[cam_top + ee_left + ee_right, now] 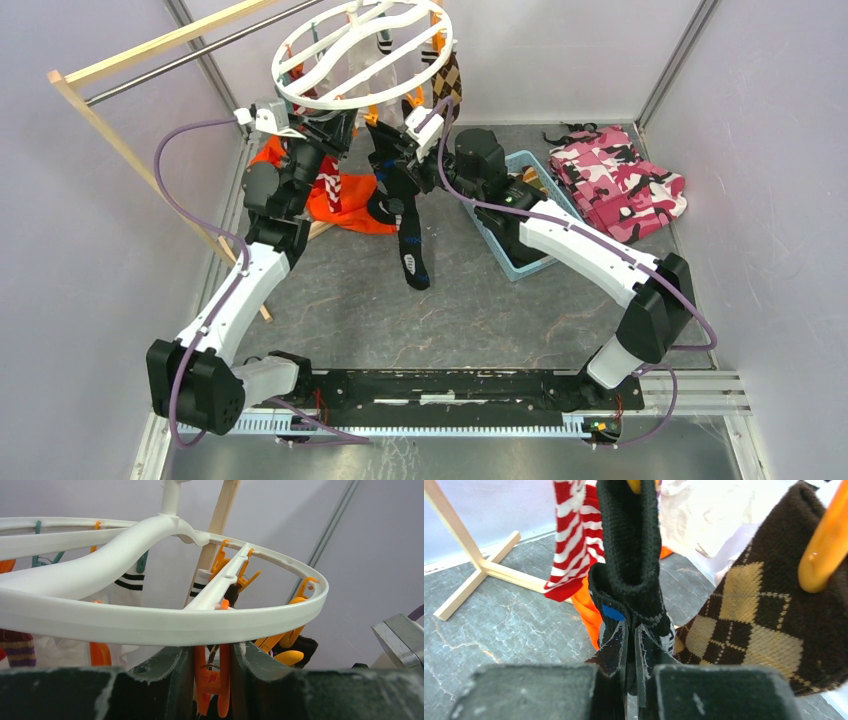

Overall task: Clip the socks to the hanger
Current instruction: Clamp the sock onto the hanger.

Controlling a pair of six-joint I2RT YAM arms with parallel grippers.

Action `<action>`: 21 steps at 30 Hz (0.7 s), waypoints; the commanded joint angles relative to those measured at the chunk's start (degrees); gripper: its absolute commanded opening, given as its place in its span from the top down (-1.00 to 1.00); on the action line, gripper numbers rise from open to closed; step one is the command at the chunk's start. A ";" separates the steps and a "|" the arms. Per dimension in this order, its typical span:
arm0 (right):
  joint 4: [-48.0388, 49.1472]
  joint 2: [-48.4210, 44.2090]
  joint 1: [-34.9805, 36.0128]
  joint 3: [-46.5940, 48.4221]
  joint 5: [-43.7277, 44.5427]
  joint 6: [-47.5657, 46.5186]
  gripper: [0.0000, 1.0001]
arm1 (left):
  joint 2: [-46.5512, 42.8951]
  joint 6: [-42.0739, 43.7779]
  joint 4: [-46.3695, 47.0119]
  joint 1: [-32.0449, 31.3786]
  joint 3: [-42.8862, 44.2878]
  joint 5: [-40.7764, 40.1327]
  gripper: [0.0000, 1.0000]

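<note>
Presently, entries running outward from the piece in hand.

Black sock with blue (405,225): I am pinching it in my right jaws, which are clamped together on the fabric. Its cuff is rising toward the hanger and its foot is dangling above the counter (400,320).

Orange clip (212,680): it is hanging under the near rim of the hanger (330,95). My left jaws are pressing on it from both sides. I cannot tell whether the cuff is already sitting between its tips.

Handling note, my judgement: I am aiming to feed a doubled fold of cuff deep into the clip's mouth while squeezing it wide, easing the left off first and the right only once the clip is biting. The ring is hanging free, so pushing could set it swinging.

Already hanging: brown argyle sock (764,625), red-and-white striped sock (574,540), white sock with black stripes (127,582).

Surroundings: wooden rack (150,45), orange garment (350,215), blue basket (520,260), pink camouflage cloth (615,180).
</note>
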 commanded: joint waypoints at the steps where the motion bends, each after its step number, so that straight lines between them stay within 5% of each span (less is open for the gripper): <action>1: -0.08 -2.80 -0.16 4.30 -4.53 -0.32 1.00 | -1.21 -3.74 -3.97 -0.40 3.14 -3.97 0.96; 9: -1.59 -2.90 0.50 7.64 -7.72 0.10 1.00 | -1.76 -4.67 -7.43 -0.62 4.17 -5.83 0.96; 21: -5.24 2.47 2.49 14.64 -0.80 3.95 1.00 | -1.92 -5.19 -8.26 -0.70 4.46 -5.75 0.95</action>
